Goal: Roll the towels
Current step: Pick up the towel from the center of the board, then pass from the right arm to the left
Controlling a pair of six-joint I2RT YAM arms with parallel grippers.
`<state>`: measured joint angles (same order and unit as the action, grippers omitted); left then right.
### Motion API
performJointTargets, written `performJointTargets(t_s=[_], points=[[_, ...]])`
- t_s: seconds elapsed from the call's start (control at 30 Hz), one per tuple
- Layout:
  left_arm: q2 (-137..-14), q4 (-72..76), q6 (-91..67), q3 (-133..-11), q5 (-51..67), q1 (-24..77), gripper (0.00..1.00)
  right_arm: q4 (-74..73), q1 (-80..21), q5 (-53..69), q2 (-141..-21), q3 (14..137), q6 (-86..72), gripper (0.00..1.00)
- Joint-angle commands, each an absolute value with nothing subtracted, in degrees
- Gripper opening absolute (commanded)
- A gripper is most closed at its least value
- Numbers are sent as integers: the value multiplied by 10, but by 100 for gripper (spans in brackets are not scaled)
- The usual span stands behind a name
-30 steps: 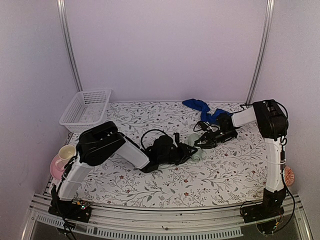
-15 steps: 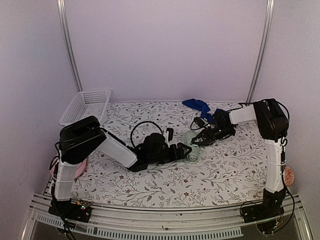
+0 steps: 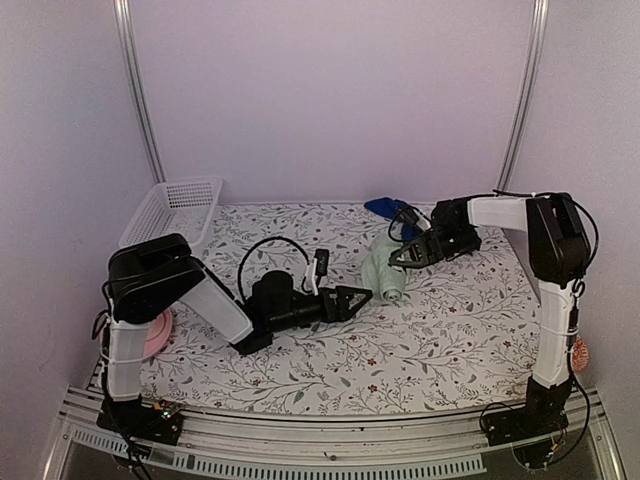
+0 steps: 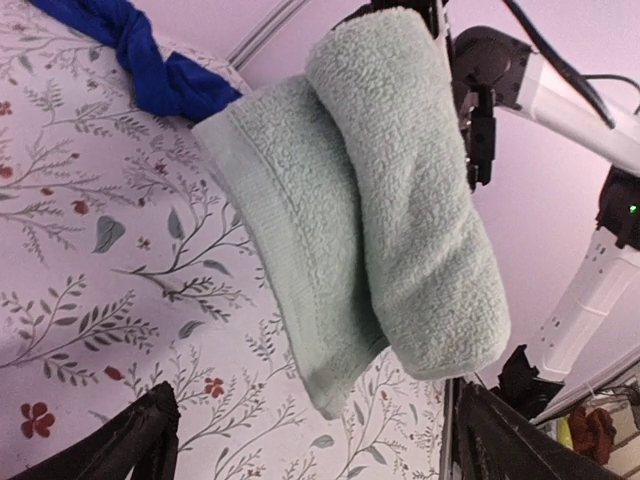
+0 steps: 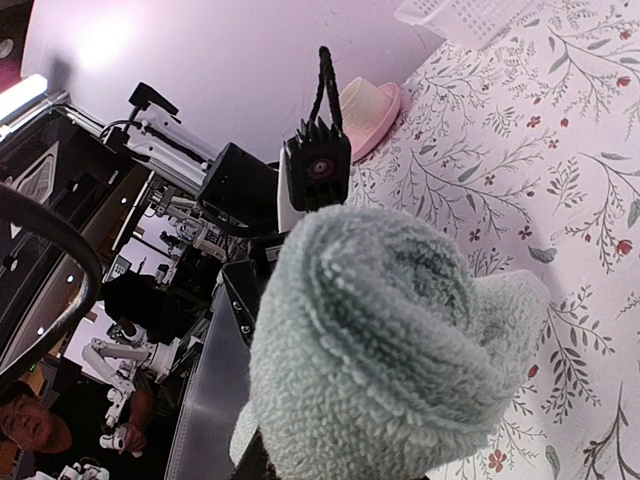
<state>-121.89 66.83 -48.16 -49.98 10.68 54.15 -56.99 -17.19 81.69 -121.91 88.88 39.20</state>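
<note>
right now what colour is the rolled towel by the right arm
Pale sage-green towel, plain, no pattern; clearest in the left wrist view.

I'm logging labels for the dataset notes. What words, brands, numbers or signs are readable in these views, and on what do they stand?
None can be read. The sage-green towel and the blue towel are plain, no tag in view; the tablecloth bears only a floral print; the white basket shows no label. The background clutter in the right wrist view is too blurred to read.
</note>
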Motion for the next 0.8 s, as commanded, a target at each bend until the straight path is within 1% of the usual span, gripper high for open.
performJointTargets(t_s=[0.0,0.1,0.27,0.37,0.57,0.67,0.77], points=[[-1242,813,-492,-516,182,532,97,-655,-170,860,-1174,904,497,11],[-1271,849,-523,-541,208,530,97,-668,-173,864,-1172,902,509,11],[-1318,846,-562,-596,231,530,97,-743,-183,874,-1179,922,588,12],[-1324,831,-563,-613,236,529,97,-738,-194,866,-1182,920,597,12],[-1324,816,-563,-636,253,529,97,-634,-209,833,-1190,890,500,12],[-1329,812,-572,-643,265,530,94,-564,-210,813,-1180,869,440,12],[-1337,849,-586,-632,270,530,93,-514,-210,794,-1171,849,385,12]])
